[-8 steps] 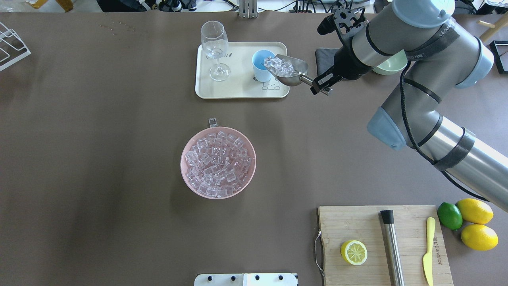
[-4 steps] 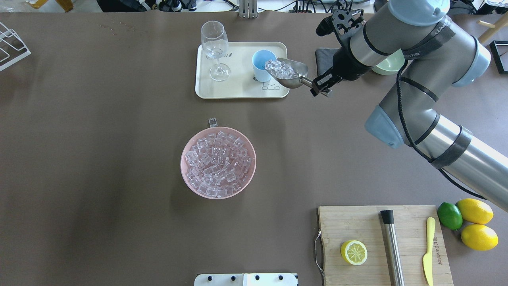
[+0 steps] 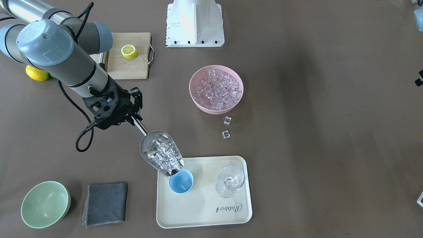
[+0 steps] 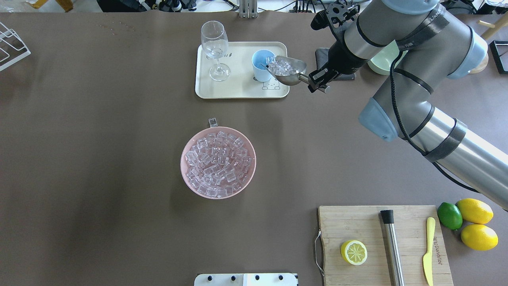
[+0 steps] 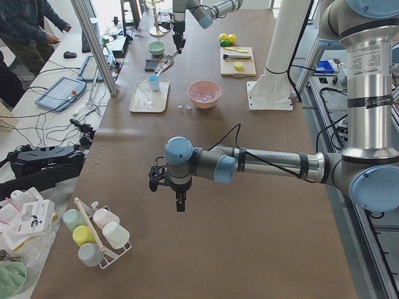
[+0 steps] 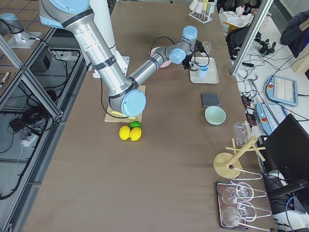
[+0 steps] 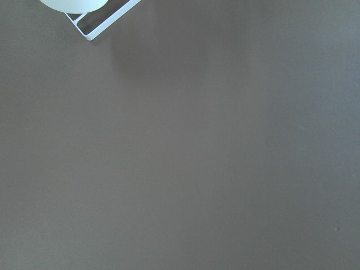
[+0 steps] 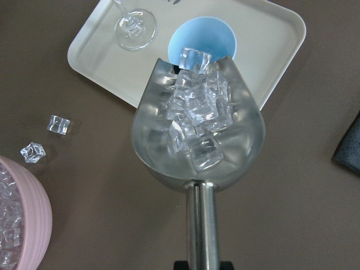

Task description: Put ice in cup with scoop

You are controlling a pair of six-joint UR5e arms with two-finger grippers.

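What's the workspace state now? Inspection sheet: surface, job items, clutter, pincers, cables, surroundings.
Surface: brown table; two loose cubes lie beside the pink bowl.
Job's things: scoop holds ice, lip over the cup; no ice seen in cup; cup stands on tray.
Clutter: stemmed glass, green bowl, grey cloth, cutting board with lemon half, steel cylinder, knife.
Pincers: right pincer shut on scoop handle; left pincer above the table, state cannot tell.
Cables: black cable loops off the right wrist.
Surroundings: operator at side bench; cup rack.
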